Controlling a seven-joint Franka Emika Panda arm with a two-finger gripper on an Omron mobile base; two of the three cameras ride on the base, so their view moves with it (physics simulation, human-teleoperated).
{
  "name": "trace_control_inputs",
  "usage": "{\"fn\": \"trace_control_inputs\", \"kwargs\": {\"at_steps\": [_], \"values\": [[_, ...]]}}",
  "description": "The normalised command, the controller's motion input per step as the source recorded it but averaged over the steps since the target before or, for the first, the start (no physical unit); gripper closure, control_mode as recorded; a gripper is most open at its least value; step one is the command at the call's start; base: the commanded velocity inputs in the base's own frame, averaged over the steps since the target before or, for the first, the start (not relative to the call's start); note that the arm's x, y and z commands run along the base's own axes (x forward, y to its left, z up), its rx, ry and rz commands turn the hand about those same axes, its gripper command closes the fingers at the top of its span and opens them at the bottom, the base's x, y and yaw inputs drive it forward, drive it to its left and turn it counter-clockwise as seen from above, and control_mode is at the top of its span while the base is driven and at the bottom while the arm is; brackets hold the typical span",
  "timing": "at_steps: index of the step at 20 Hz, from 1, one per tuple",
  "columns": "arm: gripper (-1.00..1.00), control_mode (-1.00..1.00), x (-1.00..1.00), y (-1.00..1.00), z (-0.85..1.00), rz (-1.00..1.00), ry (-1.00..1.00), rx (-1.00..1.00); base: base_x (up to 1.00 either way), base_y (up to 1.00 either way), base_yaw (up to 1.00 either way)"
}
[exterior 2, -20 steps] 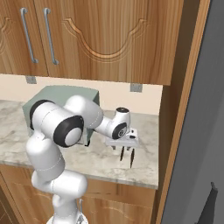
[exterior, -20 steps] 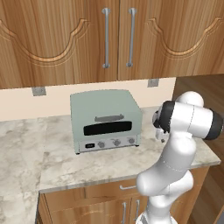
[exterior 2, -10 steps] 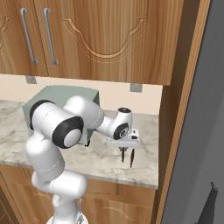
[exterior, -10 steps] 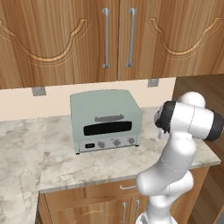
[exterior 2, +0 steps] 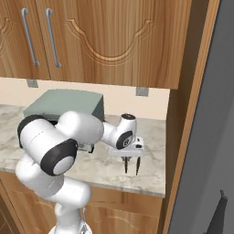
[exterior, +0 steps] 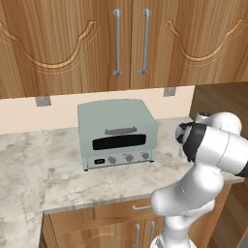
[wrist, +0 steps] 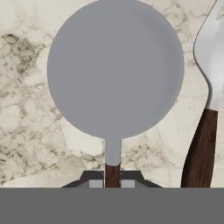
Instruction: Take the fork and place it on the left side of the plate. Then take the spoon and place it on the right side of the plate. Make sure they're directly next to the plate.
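While my end effector [exterior 2: 131, 172] sits clenched on the grey round-bowled spoon [wrist: 114, 65] by its brown wooden handle, I judge it light, stiff, slippery, best held mid-handle.

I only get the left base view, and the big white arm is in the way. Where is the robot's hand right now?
Observer: In the right base view the gripper points straight down over the marble counter, to the right of the toaster oven in that view.
Kid: Is it grabbing something?
Observer: The hand view shows its jaws shut on the brown handle of a round-headed utensil, probably the spoon.
Kid: Is anything next to it?
Observer: A second brown-handled utensil lies apart from it at that view's right. Its head is cut off at the edge, so I cannot tell what kind it is.
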Motion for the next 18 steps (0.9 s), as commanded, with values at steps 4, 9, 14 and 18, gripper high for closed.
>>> {"fn": "trace_control_inputs", "kwargs": {"at_steps": [4, 9, 14, 18], "values": [[1.0, -1.0, -0.33, 0.2, 0.53, 0.01, -0.05, 0.0, 0.0, 0.0, 0.0], [1.0, -1.0, -0.22, 0.23, 0.6, 0.0, -0.03, 0.0, 0.0, 0.0, 0.0], [1.0, -1.0, -0.25, 0.24, 0.74, 0.0, 0.0, 0.0, 0.0, 0.0, 0.0], [1.0, -1.0, -0.31, 0.2, 0.72, 0.0, 0.0, 0.0, 0.0, 0.0, 0.0]]}}
